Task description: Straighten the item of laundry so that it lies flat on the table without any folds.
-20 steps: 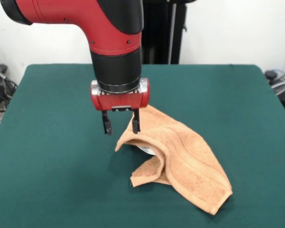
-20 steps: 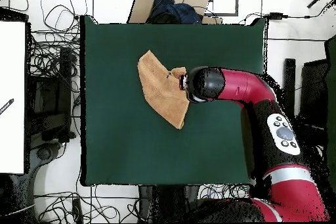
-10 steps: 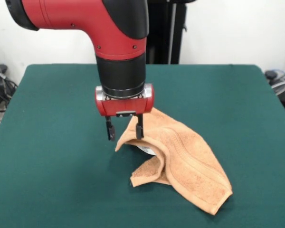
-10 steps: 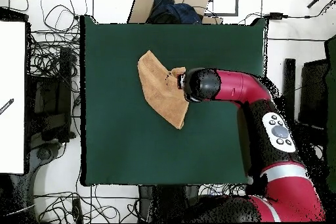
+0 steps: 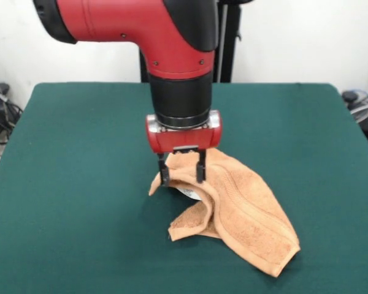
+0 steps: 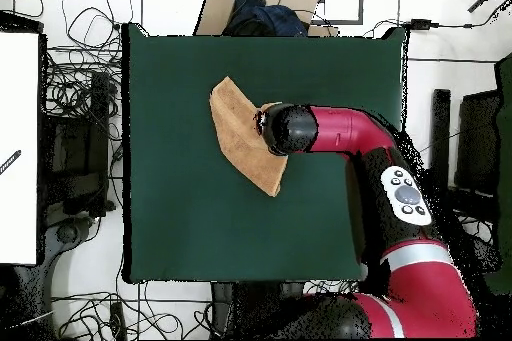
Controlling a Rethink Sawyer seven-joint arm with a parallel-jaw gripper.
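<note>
Still — towel (image 5: 245, 205) crumpled (folded edge raised) | gripper (image 5: 183, 172) spread above

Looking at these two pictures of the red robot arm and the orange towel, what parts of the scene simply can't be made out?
- Overhead view: the gripper itself, hidden under the red and black arm.
- Overhead view: the towel's edge nearest the arm, covered by the arm's round end.
- Front view: the underside of the folded peach-orange terry towel, and whether the open gripper touches it.
- Front view: the dark green felt table, cut off by the bottom edge.
</note>
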